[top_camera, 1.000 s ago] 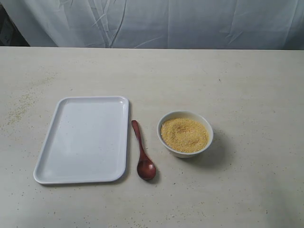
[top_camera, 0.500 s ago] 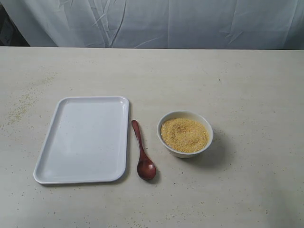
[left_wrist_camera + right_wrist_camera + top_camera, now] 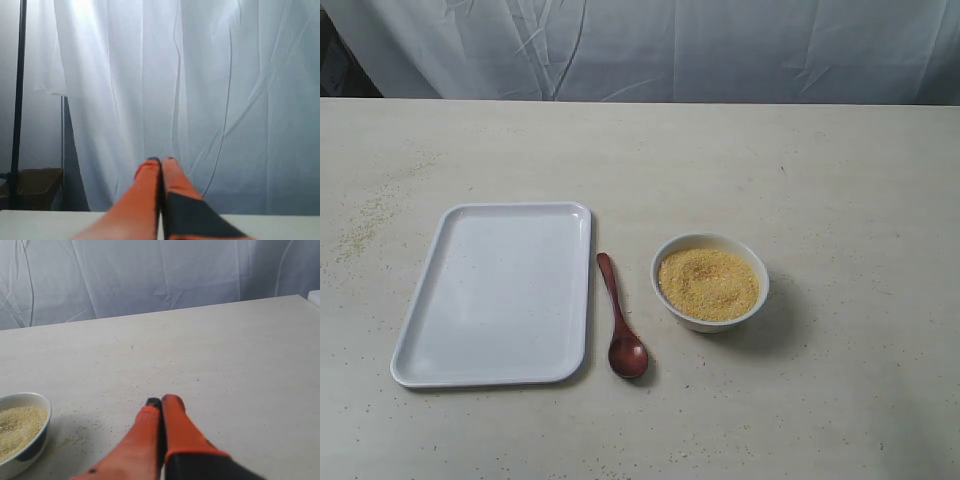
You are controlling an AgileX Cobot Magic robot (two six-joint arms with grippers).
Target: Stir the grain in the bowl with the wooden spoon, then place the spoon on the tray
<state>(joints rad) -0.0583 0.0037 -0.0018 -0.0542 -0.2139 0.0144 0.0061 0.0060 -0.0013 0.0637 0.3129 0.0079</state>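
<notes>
The dark reddish-brown wooden spoon (image 3: 619, 325) lies flat on the table between the tray and the bowl, its round head nearest the front edge. The white rectangular tray (image 3: 500, 292) sits to its left with nothing on it. The small white bowl (image 3: 710, 281) on the right holds a mound of yellow grain (image 3: 708, 283); the bowl's rim (image 3: 24, 399) also shows in the right wrist view. Neither arm appears in the exterior view. My left gripper (image 3: 161, 161) is shut, pointing at the white curtain. My right gripper (image 3: 161, 401) is shut and holds nothing, above bare table to the bowl's right.
Loose grains (image 3: 365, 225) are scattered on the table left of the tray and near the bowl (image 3: 70, 439). A white curtain (image 3: 640, 50) hangs behind the table's far edge. A black pole (image 3: 19, 100) and a brown box (image 3: 35, 185) stand beyond the table in the left wrist view.
</notes>
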